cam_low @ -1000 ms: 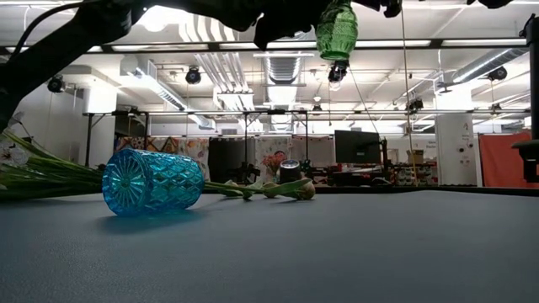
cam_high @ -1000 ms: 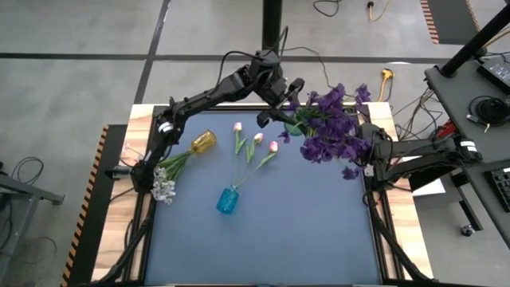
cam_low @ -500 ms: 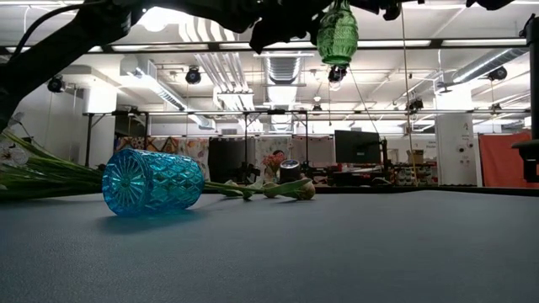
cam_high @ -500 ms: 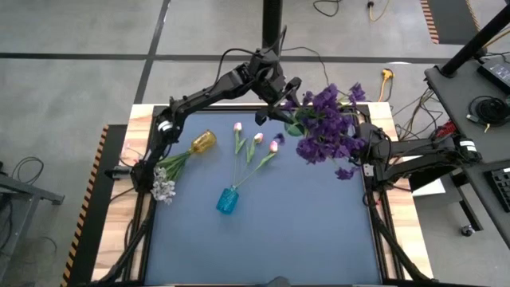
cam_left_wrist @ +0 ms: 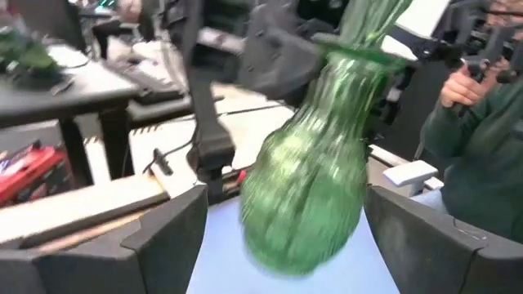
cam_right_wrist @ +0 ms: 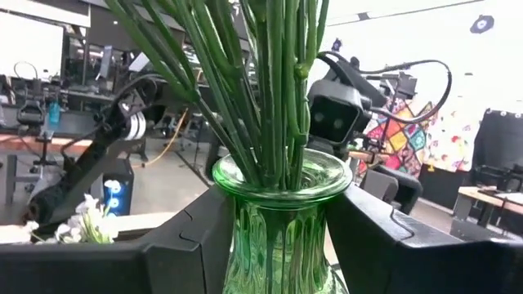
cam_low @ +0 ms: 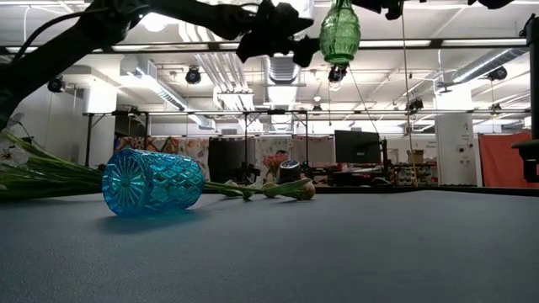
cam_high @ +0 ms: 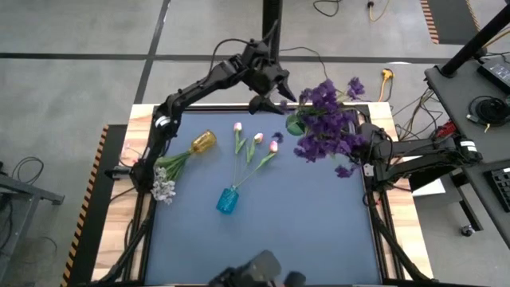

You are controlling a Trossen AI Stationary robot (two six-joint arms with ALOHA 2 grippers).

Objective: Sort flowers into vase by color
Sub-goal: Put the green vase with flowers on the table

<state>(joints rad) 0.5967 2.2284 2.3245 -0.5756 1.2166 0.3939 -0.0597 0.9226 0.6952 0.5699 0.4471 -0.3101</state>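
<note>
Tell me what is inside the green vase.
Green stems stand bunched in the green vase, topped by dark purple blooms. The ribbed glass hides how far down they reach.

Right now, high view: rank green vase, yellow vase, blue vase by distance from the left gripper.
1. green vase, held aloft by the right gripper, just beside the left gripper.
2. yellow vase, lying toward the table's left.
3. blue vase, lying mid-table.

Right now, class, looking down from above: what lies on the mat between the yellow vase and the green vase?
In the high view, three pink tulip stems lie between the yellow vase and the green vase.
</note>
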